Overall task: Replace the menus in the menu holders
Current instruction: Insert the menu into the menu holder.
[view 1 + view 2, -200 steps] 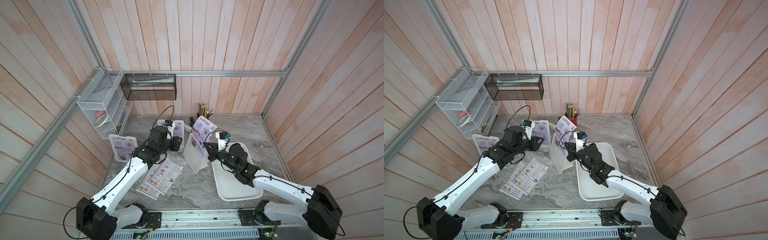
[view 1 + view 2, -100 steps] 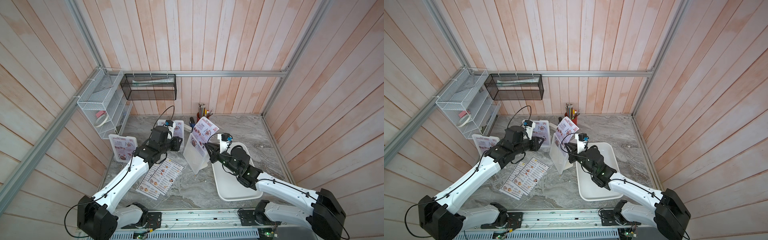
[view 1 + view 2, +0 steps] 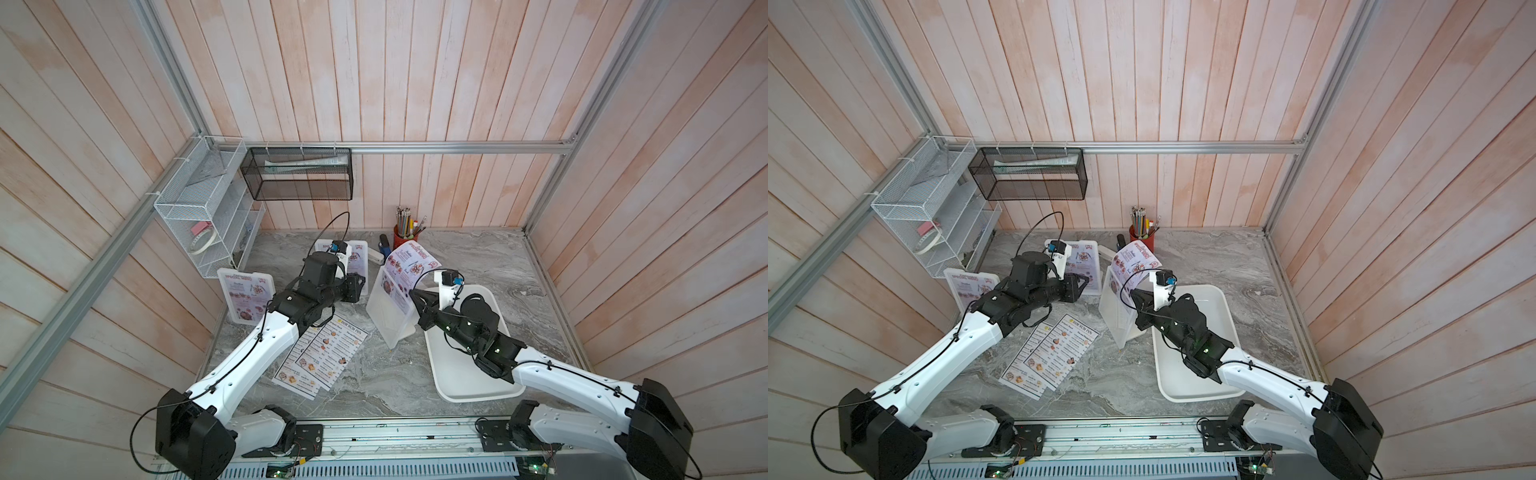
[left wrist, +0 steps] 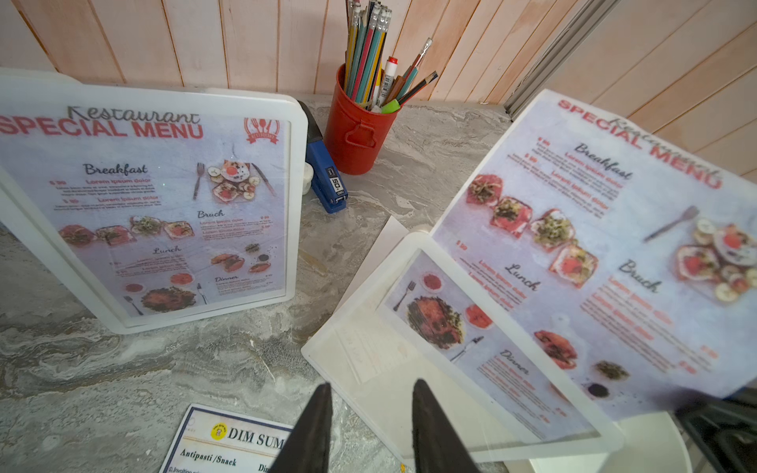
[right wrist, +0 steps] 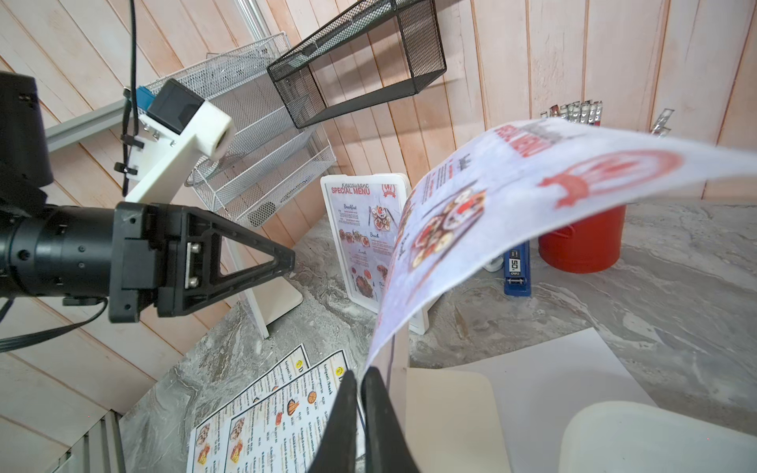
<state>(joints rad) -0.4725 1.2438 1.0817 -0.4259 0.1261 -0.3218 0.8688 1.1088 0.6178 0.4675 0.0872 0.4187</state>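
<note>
Now the right gripper point(image 5: 359, 374) clamps one edge of the special menu point(image 5: 512, 196), which sticks lengthwise halfway out of the leaning holder point(image 4: 360, 356); the left gripper point(image 4: 372, 387), jaws apart, hovers beside it.

**Desk clutter around the work area**

In a top view I see a red pencil cup point(image 3: 405, 242) at the back centre of the marble desk point(image 3: 478, 266), with a blue stapler point(image 4: 327, 180) just beside it. A white wire rack point(image 3: 203, 224) holding a tape roll point(image 3: 203, 242) hangs upper left, next to a black mesh basket point(image 3: 299, 174). A shallow white tray point(image 3: 457, 378) lies lower right.
</note>
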